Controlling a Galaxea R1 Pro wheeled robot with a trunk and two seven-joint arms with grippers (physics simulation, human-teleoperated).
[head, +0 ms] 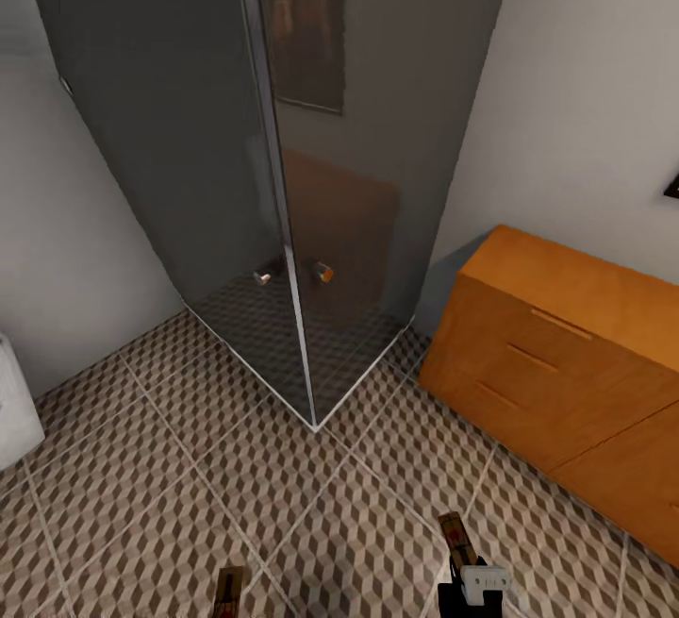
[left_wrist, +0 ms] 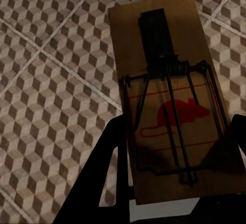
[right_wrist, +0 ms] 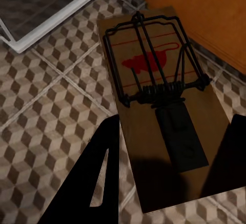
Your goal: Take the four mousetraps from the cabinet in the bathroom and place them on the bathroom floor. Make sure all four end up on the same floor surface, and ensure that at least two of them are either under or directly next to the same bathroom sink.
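— Wood and wire in both grippers: the left gripper (left_wrist: 177, 180) is clamped on a mousetrap (left_wrist: 169, 101), its fingers pressing the board's long edges, and the right gripper (right_wrist: 171, 170) grips a second mousetrap (right_wrist: 159, 106) the same way.

— Where are they carried?

— Above the bathroom floor (head: 311, 514), near the corner of a glass shower stall (head: 283, 222). In the head view the left trap (head: 227, 592) and the right one (head: 459, 535) poke in at the lower edge. The cabinet (head: 566, 354) stands close on the right, drawers shut.

— So which step?

— Probably carrying two traps toward the sink. Next the robot likely has to turn, find the sink, and lower both boards flat onto the tiles beside it before releasing.
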